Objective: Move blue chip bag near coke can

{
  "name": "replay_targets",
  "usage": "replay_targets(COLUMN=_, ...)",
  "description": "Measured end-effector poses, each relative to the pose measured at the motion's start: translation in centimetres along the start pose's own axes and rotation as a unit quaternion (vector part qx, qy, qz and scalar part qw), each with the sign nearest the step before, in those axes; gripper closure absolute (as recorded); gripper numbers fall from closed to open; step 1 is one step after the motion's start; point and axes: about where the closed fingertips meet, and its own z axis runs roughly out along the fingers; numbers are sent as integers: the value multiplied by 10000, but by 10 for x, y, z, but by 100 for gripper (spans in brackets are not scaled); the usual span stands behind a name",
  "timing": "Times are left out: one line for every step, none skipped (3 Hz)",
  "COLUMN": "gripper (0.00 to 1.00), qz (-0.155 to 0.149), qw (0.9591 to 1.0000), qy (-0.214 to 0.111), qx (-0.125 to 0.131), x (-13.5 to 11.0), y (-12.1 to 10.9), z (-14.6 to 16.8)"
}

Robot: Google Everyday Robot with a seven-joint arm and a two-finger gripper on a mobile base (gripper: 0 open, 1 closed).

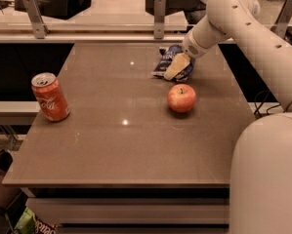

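Logged gripper (177, 67) down on blue chip bag (162, 62), far right of table (126, 150); grip state indiscernible. Noted coke can (50, 96) upright at left edge, well apart; apple (181, 97) just before bag.

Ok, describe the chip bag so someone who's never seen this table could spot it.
Find the brown table. At its far side, just behind the apple, lies the blue chip bag under the gripper. It's the only crinkled dark-blue thing.
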Motion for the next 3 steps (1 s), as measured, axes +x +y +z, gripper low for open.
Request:
replay_targets(gripper=41, qz=-2, qw=10000, qy=8, qx=-28, x=0, y=2, z=4)
replay_targets(gripper=65, qz=-3, qw=10000, qy=10, qx=-35, x=-1, y=1, z=3)
replay_targets(gripper=87, qz=-3, qw=10000, qy=11, qx=-35, x=-2, y=1, z=1)
